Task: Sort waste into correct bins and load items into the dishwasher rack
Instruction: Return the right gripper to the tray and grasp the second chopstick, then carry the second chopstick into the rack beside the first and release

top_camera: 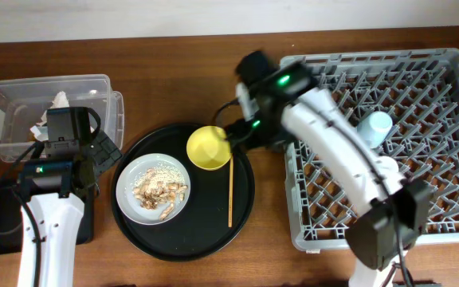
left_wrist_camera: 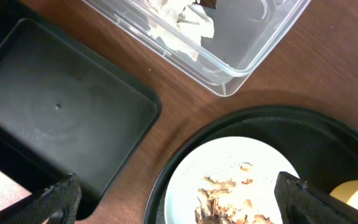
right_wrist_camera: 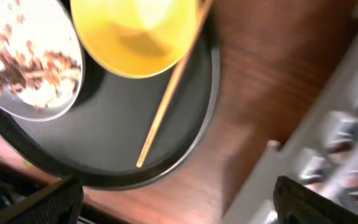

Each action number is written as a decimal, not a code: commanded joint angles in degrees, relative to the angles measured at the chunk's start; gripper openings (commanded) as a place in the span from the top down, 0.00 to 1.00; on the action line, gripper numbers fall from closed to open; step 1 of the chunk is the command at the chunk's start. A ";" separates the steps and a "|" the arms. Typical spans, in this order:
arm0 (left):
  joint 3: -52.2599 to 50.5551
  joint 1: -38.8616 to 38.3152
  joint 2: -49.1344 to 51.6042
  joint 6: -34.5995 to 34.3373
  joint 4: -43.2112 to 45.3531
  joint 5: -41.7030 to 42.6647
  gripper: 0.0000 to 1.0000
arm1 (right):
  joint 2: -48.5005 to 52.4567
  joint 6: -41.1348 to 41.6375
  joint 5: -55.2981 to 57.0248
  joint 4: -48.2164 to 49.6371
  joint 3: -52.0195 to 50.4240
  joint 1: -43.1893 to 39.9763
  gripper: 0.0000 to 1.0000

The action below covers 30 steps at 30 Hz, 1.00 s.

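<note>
l gripper wide open, empty, near plate w/ scraps. r gripper open, empty, by yellow bowl + chopstick. napkins in clear tub, blue cup in rack.

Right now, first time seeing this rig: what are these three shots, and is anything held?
This is a two-armed robot at a wooden table. The overhead view looks straight down; the other two are cameras on each wrist, its dark fingers in the bottom corners. A clear tub holds crumpled napkins, next to a shallow black tray. A round black tray carries a plate of food scraps, a yellow bowl and a chopstick. The grey rack holds a light-blue cup. The left end effector hangs over the plate's edge, the right end effector over the round tray's edge. Both are open; nothing is held.
</note>
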 commanded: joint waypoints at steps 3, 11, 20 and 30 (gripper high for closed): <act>0.63 0.24 -0.55 -0.33 -0.07 0.00 0.01 | 0.39 5.18 -1.60 10.60 -8.48 7.72 0.20; 0.63 0.24 -0.55 -0.33 -0.09 0.00 0.01 | 0.42 26.49 7.69 26.69 -23.58 9.60 0.48; 0.63 0.24 -0.55 -0.33 -0.07 0.00 0.01 | 0.42 27.10 7.63 32.72 -30.05 9.70 0.51; 0.63 0.24 -0.55 -0.33 -0.07 0.00 0.01 | 0.50 27.08 7.67 37.90 -34.60 11.85 0.56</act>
